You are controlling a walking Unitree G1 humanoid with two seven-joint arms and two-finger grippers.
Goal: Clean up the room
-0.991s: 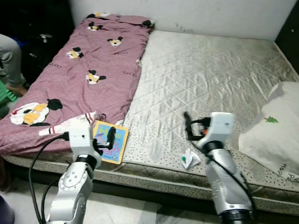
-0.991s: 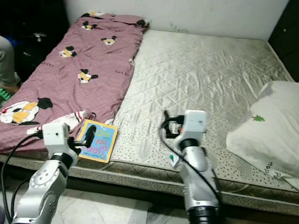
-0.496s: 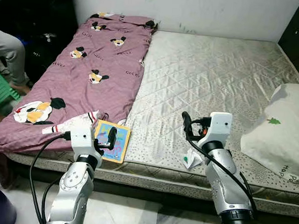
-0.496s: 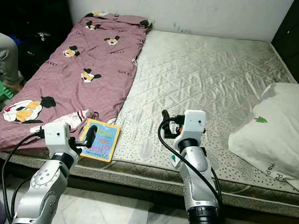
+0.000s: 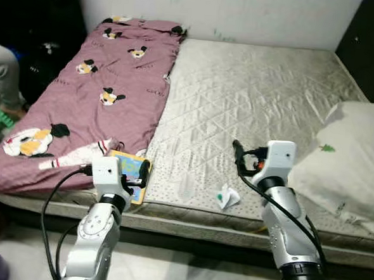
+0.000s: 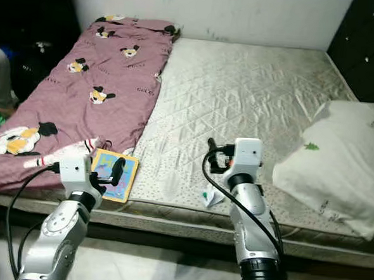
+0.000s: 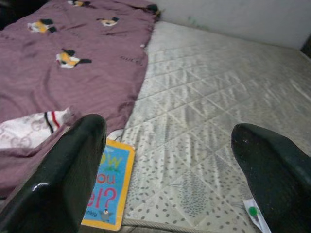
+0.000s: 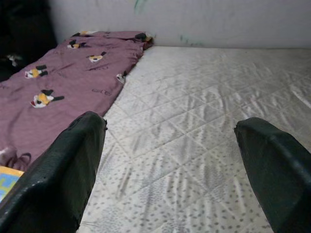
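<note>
Head views first: a bed (image 5: 253, 99) with a purple blanket (image 5: 108, 78) on its left side, a pillow (image 5: 348, 156) at the right, a book (image 5: 127, 168) at the front edge beside the blanket, and a crumpled wrapper (image 5: 226, 197) further right. The left gripper (image 5: 143, 173) hovers right by the book, the right gripper (image 5: 237, 157) just past the wrapper. Left wrist view: fingers (image 7: 73, 170) wide apart, book between them. Right wrist view: fingers (image 8: 68, 170) apart too, bare mattress ahead.

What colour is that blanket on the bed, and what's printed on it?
The blanket is dusty purple with cartoon mouse figures, clearest in the left eye view.
</note>
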